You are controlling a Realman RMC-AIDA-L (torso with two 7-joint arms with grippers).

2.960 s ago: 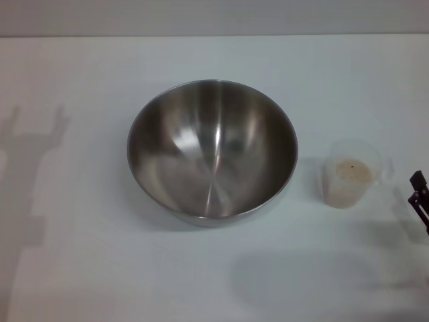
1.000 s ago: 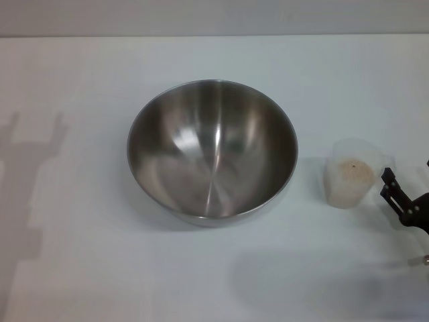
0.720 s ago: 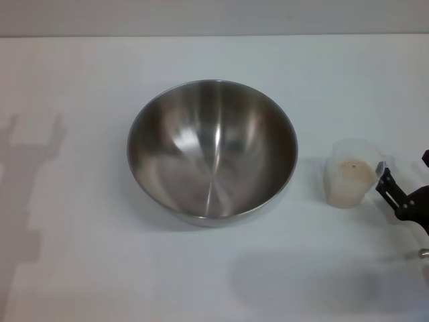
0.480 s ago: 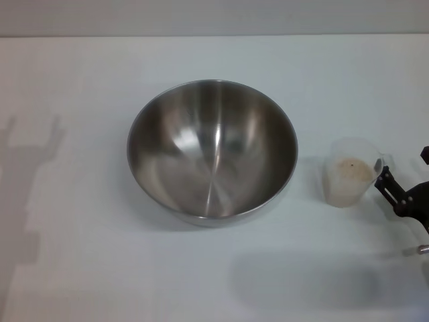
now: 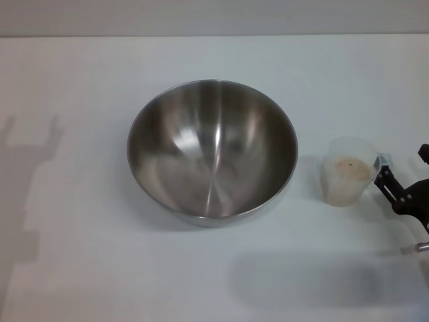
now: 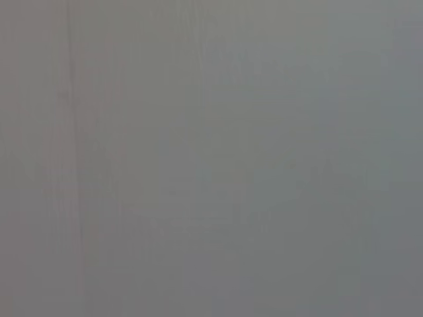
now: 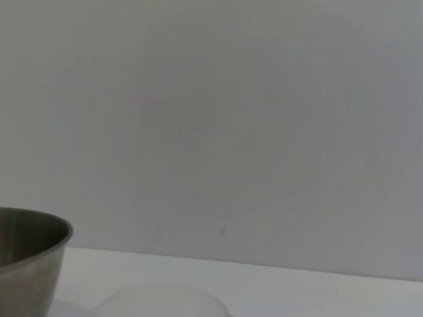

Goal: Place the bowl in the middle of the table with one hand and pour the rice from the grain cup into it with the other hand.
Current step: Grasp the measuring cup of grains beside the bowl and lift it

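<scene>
The steel bowl [image 5: 212, 151] sits upright in the middle of the white table [image 5: 80, 74], and its side also shows in the right wrist view as the bowl [image 7: 30, 261]. To its right stands the frosted grain cup [image 5: 345, 181] with pale rice [image 5: 350, 169] inside; its rim [image 7: 158, 302] shows low in the right wrist view. My right gripper [image 5: 403, 166] is at the right edge, open, with the near finger [image 5: 387, 182] against the cup's handle side. My left gripper is out of view; only its shadow falls at the far left.
The table's back edge [image 5: 214, 35] meets a grey wall. Shadows lie at the left and in front of the cup. The left wrist view shows only plain grey.
My right gripper has come in from the right edge until one finger reaches the cup's handle side. The cup has shifted very slightly. The bowl has not moved.
</scene>
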